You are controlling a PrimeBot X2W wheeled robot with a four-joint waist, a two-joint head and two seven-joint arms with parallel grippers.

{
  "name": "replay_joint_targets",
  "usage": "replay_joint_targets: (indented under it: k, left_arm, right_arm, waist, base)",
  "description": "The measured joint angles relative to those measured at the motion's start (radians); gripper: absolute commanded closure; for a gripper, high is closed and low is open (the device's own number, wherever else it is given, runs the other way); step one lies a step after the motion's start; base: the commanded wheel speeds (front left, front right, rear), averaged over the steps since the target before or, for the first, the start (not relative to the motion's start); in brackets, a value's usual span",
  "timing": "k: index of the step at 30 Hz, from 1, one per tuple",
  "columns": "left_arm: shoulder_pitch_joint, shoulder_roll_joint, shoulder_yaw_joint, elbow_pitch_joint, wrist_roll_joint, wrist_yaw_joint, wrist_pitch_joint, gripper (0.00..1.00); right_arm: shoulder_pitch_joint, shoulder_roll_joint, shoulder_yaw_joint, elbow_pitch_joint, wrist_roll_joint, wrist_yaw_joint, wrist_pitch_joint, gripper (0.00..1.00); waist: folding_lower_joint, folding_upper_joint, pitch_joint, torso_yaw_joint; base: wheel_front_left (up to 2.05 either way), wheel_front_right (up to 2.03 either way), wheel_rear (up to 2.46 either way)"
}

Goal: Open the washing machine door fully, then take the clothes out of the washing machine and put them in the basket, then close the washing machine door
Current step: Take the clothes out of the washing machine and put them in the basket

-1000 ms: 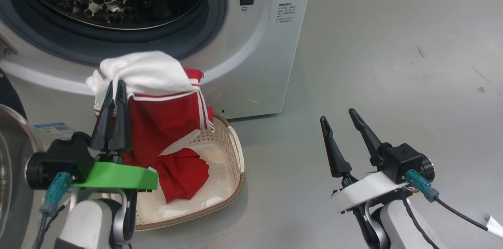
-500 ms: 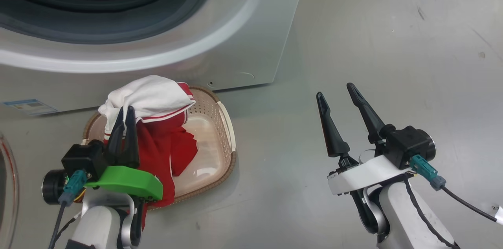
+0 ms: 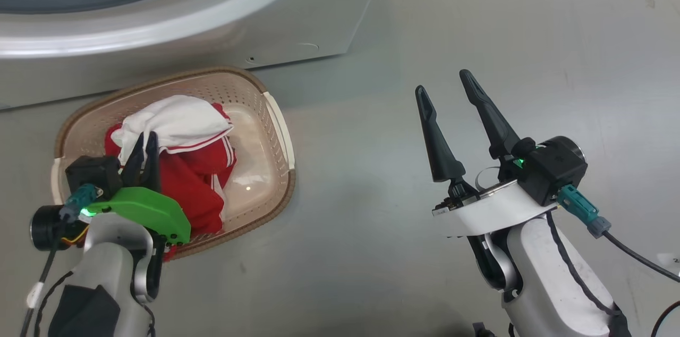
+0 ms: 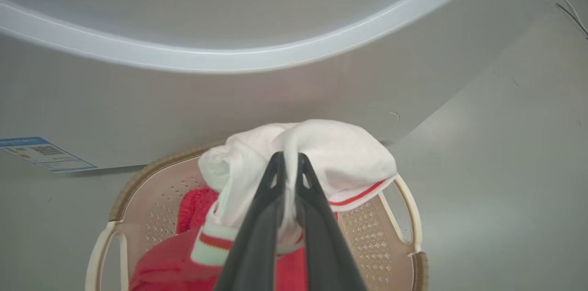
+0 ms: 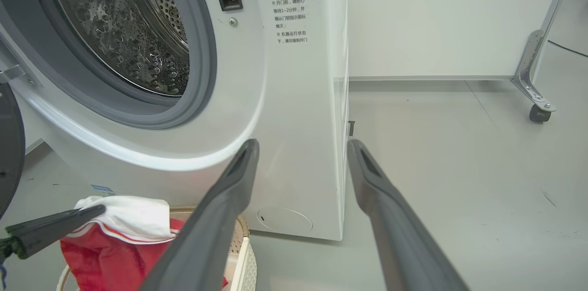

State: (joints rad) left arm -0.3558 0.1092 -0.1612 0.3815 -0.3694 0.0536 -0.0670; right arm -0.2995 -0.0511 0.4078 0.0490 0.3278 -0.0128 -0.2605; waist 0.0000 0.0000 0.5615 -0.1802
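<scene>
Lowering the clothes point(image 3: 192, 188), you are now resting them in the basket point(image 3: 277, 114) just below your left gripper point(image 3: 146, 137), which is still pinching the white cloth point(image 3: 175, 119), while your right gripper point(image 3: 443, 82) is hanging spread and empty well aside, so letting go looks next.

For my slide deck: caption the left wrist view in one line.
Left hand clamps the white-and-red clothes over the basket, in front of the washing machine.
</scene>
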Motion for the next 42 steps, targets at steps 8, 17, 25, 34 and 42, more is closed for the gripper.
replay_joint_targets:
  k: [8,17,25,34,42]
  left_arm:
    - [-0.088,0.010,0.009,0.134,-0.017,-0.019,0.036,1.00]
    - [-0.160,0.010,0.024,0.283,-0.044,-0.041,0.057,1.00]
    - [-0.204,0.009,0.028,0.375,-0.044,-0.052,0.043,1.00]
    - [-0.218,-0.007,0.025,0.453,-0.052,-0.080,0.003,0.00]
    - [-0.220,-0.024,0.026,0.468,-0.067,-0.104,-0.100,0.00]
  right_arm:
    - [-0.035,0.000,0.003,-0.017,0.024,-0.017,0.000,0.00]
    - [-0.068,0.000,0.007,-0.015,0.024,-0.025,0.000,0.00]
    - [-0.083,0.000,0.015,0.002,0.024,-0.025,0.000,0.00]
    - [-0.083,0.000,0.011,0.026,0.024,-0.025,0.000,0.00]
    - [-0.082,-0.001,-0.013,0.051,0.023,-0.025,0.000,0.00]
  waist:
    - [0.0000,0.0000,0.092,-0.040]
    - [0.0000,0.0000,0.152,-0.061]
    - [0.0000,0.0000,0.147,-0.062]
    - [0.0000,0.0000,0.110,-0.055]
    - [0.0000,0.0000,0.055,-0.037]
  base:
    - [0.00,0.00,0.00]
    - [0.00,0.00,0.00]
    - [0.00,0.00,0.00]
    - [0.00,0.00,0.00]
    - [0.00,0.00,0.00]
